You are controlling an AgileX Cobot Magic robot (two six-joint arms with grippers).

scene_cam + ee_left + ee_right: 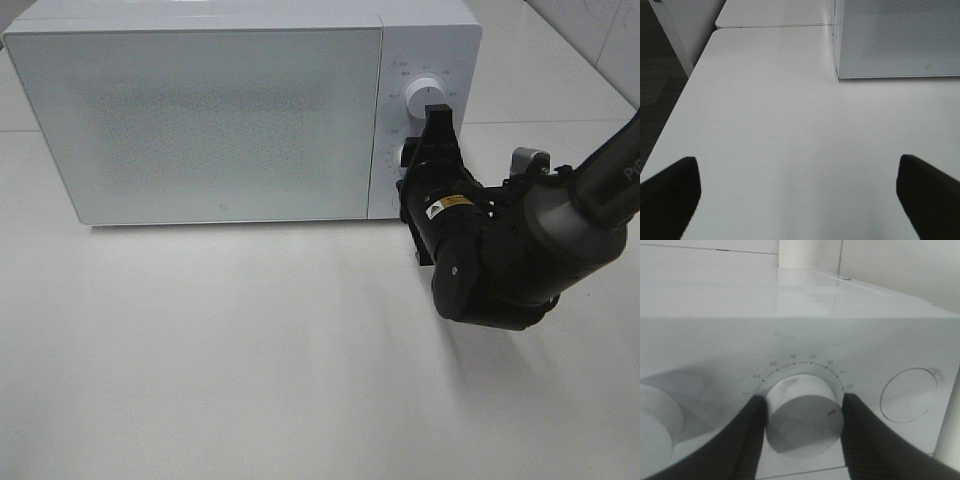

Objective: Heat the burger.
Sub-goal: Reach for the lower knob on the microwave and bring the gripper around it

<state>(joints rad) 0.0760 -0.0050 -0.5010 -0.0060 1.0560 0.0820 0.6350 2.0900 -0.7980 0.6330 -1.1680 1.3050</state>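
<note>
Inside the right claw (803,400) sits the microwave (200,110) dial (800,417), pinched snug on both sides; left claw (797,165) gapes wide over the table (790,100).

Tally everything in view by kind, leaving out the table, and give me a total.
microwave: 1
knobs: 2 (upper knob, lower knob)
round button: 1
grippers: 2 (left gripper, open over the table; right gripper, closed around the lower knob)
burger: 0 in view
Total: 6
</note>
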